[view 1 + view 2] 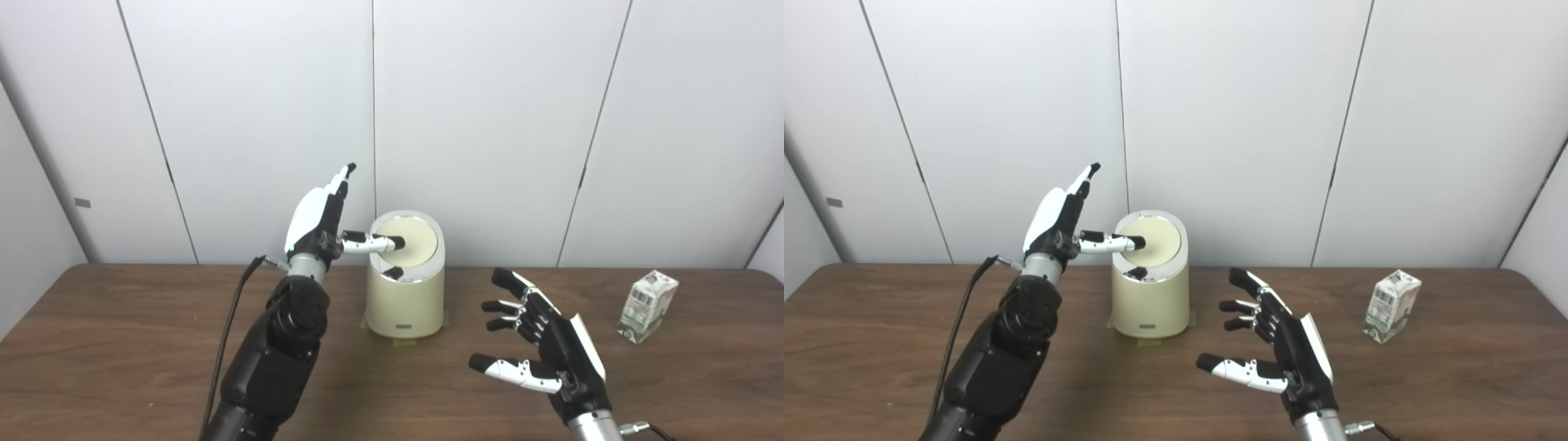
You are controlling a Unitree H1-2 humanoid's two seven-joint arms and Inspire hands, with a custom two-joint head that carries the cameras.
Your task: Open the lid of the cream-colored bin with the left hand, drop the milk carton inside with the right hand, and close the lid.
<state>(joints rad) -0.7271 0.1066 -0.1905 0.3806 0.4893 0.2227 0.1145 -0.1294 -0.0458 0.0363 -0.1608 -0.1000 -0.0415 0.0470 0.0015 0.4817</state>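
Cream-colored cylindrical plastic bin (405,294) standing on dark wooden table (122,343), round lid (407,242) lying shut on top. Left hand (318,223) hovering just left of bin, fingers (340,181) together and pointing up, holding nothing; thumb reaching over lid, contact hard to judge from here. Right hand (1280,349) waiting right of bin, nearer camera, fingers splayed, empty. White-and-green milk carton (1390,305) standing well right of bin, tilted slightly.

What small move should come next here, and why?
Probably press the left hand down on the lid to open it: its thumb reaches over the closed lid of the cream-colored bin, while the open right hand waits apart from the milk carton.
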